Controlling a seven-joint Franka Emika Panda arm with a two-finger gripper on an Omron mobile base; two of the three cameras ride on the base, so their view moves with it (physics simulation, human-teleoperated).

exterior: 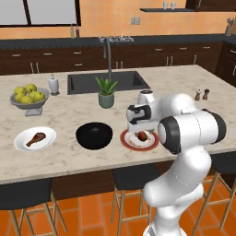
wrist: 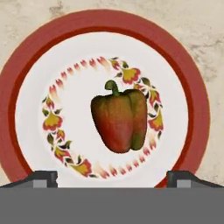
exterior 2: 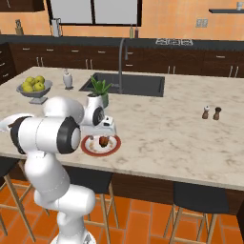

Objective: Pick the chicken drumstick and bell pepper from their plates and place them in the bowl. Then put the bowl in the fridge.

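We are looking straight down the gripper point(wrist: 112, 181) at the bell pepper point(wrist: 119, 120): red-orange with greenish patches, lobed, a short green stem curling off its top. It is lying on its side in the middle of the red-rimmed plate point(wrist: 202, 109), inside a ring of painted red and yellow flowers. The gripper is hanging directly above it, jaws spread wide and released, nothing between the fingertips point(wrist: 43, 178), which are sitting apart from the pepper.

From the left base view, the gripper point(exterior: 139, 130) is hovering over that plate point(exterior: 126, 139) on the marble counter point(exterior: 184, 106). Just to its left the black bowl point(exterior: 94, 135) is sitting empty. Farther left, the chicken drumstick point(exterior: 36, 138), brown with its thin bone end toward the counter edge, is lying on the plain white plate point(exterior: 20, 143).

Behind the gripper a potted plant point(exterior: 106, 91) is standing before the sink point(exterior: 107, 82). Far left and back are a grey footed fruit bowl point(exterior: 28, 104) of yellow-green fruit and a white jar point(exterior: 54, 85); salt and pepper shakers point(exterior: 202, 94) are standing to the right. Nothing is blocking the drop to the pepper.

We are reading no writing anywhere.
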